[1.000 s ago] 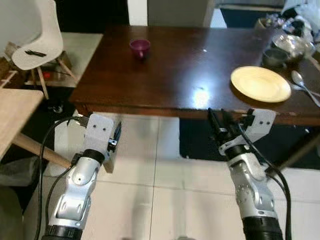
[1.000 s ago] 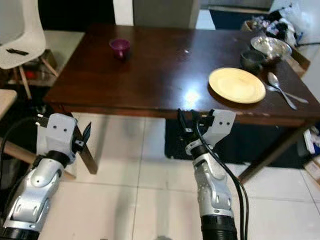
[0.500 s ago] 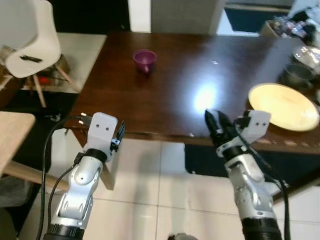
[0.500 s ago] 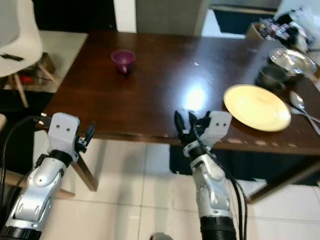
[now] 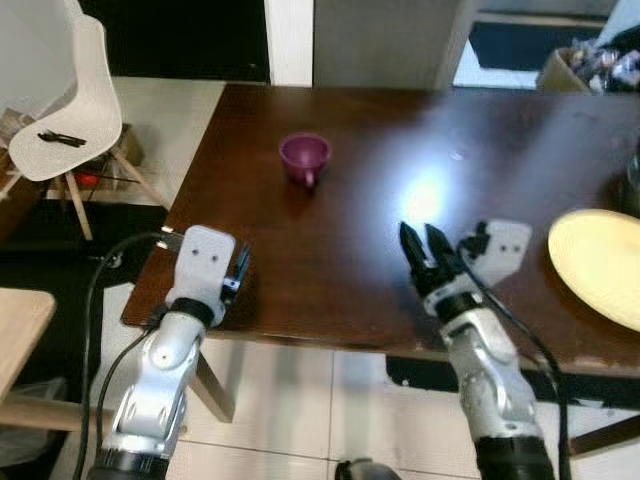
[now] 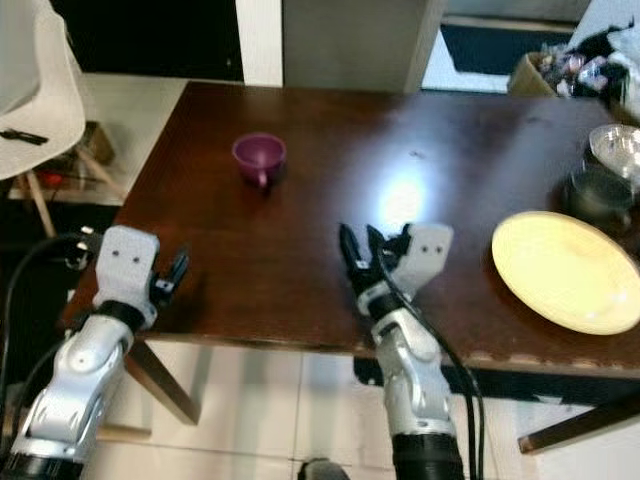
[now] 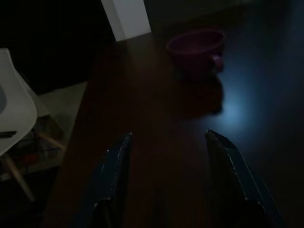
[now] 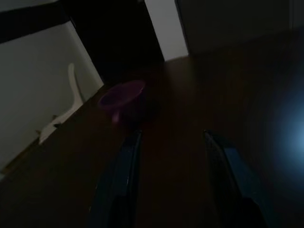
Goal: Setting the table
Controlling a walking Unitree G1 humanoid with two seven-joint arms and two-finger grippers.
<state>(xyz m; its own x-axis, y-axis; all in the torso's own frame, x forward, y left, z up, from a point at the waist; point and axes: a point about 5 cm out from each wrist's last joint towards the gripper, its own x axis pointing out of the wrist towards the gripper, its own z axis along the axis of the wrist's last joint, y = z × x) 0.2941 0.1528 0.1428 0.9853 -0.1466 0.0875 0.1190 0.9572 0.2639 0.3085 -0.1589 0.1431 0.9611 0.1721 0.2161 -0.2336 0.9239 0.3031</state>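
Note:
A small purple cup (image 5: pixel 304 157) stands on the dark wooden table (image 5: pixel 350 200), toward its far left part. A yellow plate (image 6: pixel 562 270) lies near the table's right front edge. My left gripper (image 5: pixel 240 270) hovers over the table's front left corner, open and empty, with the cup (image 7: pixel 195 45) ahead of its fingers. Over the front middle of the table my right gripper (image 5: pixel 422 246) is held open, nothing between its fingers. The cup (image 8: pixel 122 97) lies ahead of it too, well out of reach.
A dark bowl (image 6: pixel 598 192) and a silver bowl (image 6: pixel 618 145) stand at the table's far right. A white chair (image 5: pixel 70 110) with a dark object on its seat stands left of the table. A light wooden surface (image 5: pixel 18 330) juts in at the lower left. Tiled floor lies below.
The camera has moved closer to the table, so the table fills more of the view. Both grippers now hover over its front edge instead of before it.

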